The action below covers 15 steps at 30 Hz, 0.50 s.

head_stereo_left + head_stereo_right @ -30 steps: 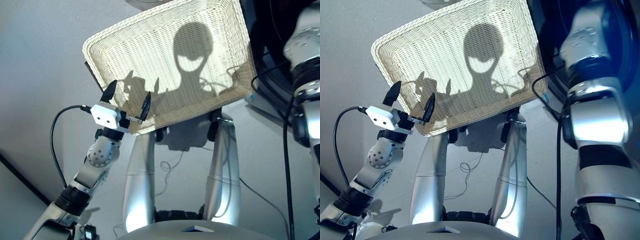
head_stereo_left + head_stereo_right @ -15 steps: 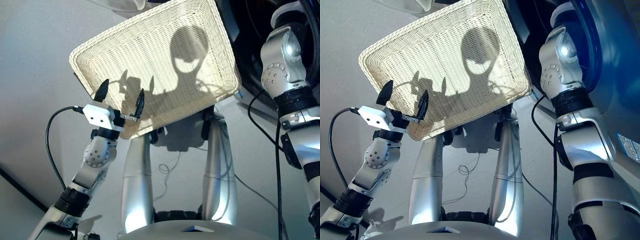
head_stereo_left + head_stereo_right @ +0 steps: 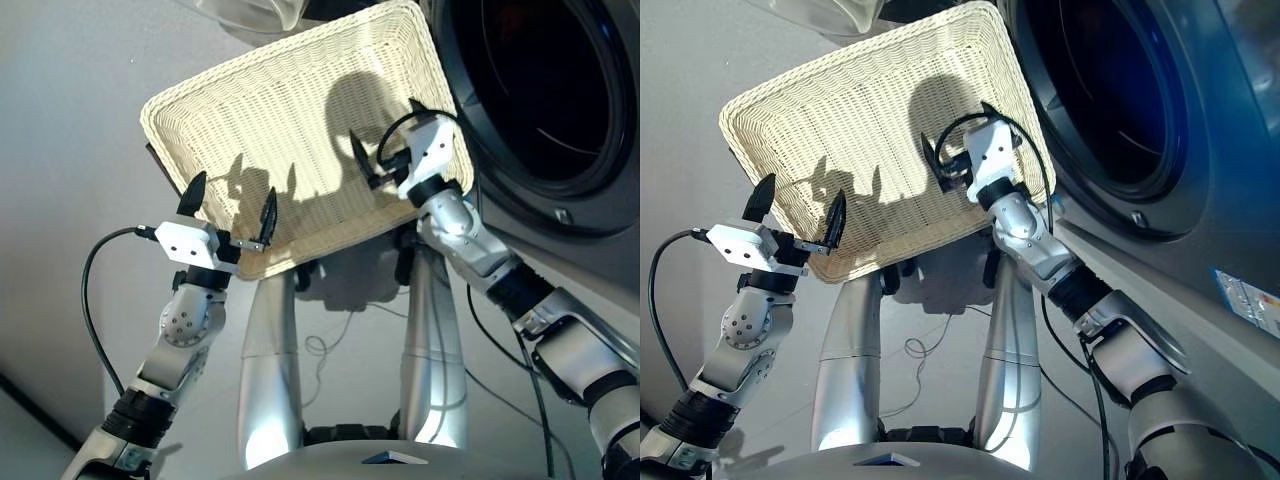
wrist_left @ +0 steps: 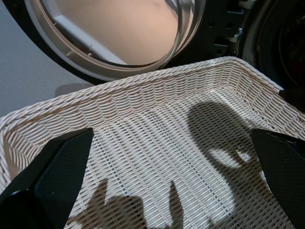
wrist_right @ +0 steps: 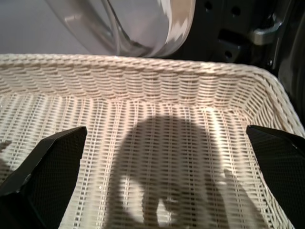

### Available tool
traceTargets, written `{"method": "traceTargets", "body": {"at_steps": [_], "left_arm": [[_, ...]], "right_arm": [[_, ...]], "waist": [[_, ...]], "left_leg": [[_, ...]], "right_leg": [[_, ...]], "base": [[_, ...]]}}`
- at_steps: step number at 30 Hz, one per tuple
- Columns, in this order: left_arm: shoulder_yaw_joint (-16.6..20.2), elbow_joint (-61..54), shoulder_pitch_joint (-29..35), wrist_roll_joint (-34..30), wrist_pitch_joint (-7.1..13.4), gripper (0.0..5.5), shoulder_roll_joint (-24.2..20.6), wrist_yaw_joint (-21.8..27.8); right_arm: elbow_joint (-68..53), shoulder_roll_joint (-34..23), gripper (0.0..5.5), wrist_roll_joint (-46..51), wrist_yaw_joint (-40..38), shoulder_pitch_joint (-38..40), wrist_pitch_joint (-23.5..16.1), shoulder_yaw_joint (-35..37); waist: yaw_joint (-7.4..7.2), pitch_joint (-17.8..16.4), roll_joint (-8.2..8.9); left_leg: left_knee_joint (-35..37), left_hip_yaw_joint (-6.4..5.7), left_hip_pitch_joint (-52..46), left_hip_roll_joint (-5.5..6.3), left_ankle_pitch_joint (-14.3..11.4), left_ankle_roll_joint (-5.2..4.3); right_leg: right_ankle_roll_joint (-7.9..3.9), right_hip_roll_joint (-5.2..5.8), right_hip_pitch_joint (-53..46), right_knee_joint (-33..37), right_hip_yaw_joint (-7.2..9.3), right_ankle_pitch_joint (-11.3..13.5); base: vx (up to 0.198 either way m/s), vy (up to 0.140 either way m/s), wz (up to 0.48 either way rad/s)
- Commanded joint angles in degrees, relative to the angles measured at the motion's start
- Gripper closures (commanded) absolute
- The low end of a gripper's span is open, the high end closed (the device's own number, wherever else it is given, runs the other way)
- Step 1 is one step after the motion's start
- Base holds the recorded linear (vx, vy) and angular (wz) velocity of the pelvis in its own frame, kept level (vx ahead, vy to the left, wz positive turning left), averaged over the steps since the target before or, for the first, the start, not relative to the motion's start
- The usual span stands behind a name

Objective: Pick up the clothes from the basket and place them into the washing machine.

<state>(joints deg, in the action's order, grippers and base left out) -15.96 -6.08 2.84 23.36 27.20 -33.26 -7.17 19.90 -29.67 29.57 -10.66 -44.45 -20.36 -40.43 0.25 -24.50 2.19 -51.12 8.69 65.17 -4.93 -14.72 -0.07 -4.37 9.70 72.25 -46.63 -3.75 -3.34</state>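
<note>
While both grippers — left gripper (image 3: 230, 203) and right gripper (image 3: 382, 152) — hover spread and empty over the bare basket (image 3: 290, 100), loading looks finished; washing machine (image 3: 560, 110) door next, perhaps.

Washing machine (image 3: 560, 120) cut off by edge; drum interior dark.

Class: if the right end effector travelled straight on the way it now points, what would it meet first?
Probably the woven floor of the basket, then its far wall; the right end effector hovers open over it, though depth is uncertain.
</note>
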Motion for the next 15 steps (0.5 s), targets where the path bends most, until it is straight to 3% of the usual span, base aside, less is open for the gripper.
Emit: {"method": "traceTargets", "body": {"at_steps": [1,15], "left_arm": [[1.0,-2.5,-2.8,-2.1,5.2,0.00,1.0,0.2],[1.9,-0.7,-2.9,-3.1,5.3,0.00,3.0,0.3]], "right_arm": [[0.1,2.1,0.00,-1.9,-0.5,0.2,-3.1,0.5],[1.6,3.2,0.00,-2.7,-1.5,2.7,-3.4,3.2]], "waist": [[0.34,3.8,-1.57],[0.15,5.4,-0.73]], "left_leg": [[3.9,-0.15,0.5,0.76,3.1,0.94],[5.8,-0.30,-1.5,0.47,3.3,1.02]], "right_leg": [[1.86,1.56,-3.3,-1.8,0.09,-4.6],[1.64,2.02,-5.2,-0.3,0.39,-4.6]], "base": [[0.000,0.000,0.000],[0.000,0.000,0.000]]}}
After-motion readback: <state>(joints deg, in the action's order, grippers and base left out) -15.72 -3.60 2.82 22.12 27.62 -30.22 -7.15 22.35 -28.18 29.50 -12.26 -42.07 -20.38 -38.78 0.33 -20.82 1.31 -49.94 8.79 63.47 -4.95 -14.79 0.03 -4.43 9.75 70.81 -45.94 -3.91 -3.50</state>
